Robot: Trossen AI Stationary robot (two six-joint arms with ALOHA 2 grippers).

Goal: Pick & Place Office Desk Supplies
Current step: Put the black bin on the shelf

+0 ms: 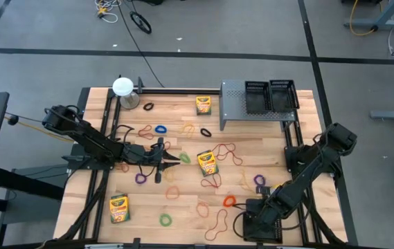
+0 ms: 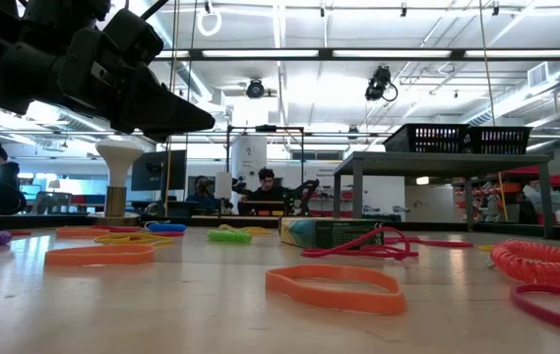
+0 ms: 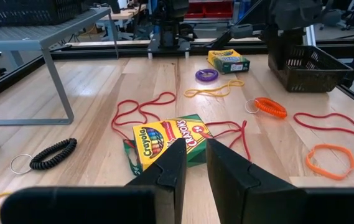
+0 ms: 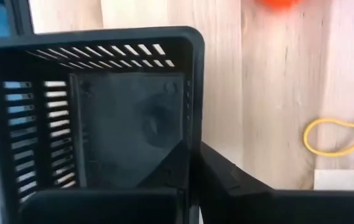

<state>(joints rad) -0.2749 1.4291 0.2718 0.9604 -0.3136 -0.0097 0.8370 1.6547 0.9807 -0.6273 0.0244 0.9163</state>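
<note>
The crayon box (image 3: pixel 167 142) — flat yellow-and-green card, glossy — lies mid-table, its long axis slanting away from the left gripper (image 3: pixel 190 163), whose fingers stand just apart, holding nothing, right before the box. Thin red rubber-band loops (image 3: pixel 140 110) curl beside the box. Farther from it, the right gripper (image 4: pixel 192 163) pinches the wall of a black slotted plastic basket (image 4: pixel 89 112).

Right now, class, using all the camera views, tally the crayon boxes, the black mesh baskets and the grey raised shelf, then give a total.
crayon boxes: 4
black mesh baskets: 3
grey raised shelf: 1
Total: 8
</note>
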